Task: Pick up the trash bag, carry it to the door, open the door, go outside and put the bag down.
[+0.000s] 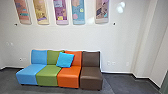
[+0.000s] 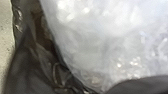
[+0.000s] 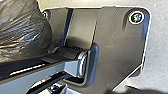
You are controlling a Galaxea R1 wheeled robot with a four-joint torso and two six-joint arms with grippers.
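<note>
**Claws Could Not Be Read While a Crinkled Trash Bag point(image 3: 22, 32) Bulged Close to the Robot's Base**

I could not tell whether the left claw or the right claw stood wide or narrow, nor whether either one held the bag.

In the head view, four armless seats made up one boxy row: blue point(image 1: 30, 73), green point(image 1: 50, 75), orange point(image 1: 68, 76) and dark brown point(image 1: 91, 77), all smooth-faced. A bright blue cushion point(image 1: 65, 60) – square, plump, tilted – leaned against the green and orange backs. Five tall, patterned panels point(image 1: 60, 11) hung in a line on the plain white wall point(image 1: 75, 35), above a dark floor point(image 1: 118, 83).

In the left wrist view, dark, glossy plastic point(image 2: 22, 60) lay in thin folds with sharp glints. Against it swelled a milky, rumpled expanse point(image 2: 87, 47), flecked with bright highlights; I could not tell whether that was the bag's own film catching light.

In the right wrist view, the bag had a rounded, tautly wrinkled, grey-brown side with a soft sheen. It showed near the robot's flat dark plate point(image 3: 115, 45) and jointed bar point(image 3: 30, 65), with pale ground point(image 3: 160, 50) around the plate.
</note>
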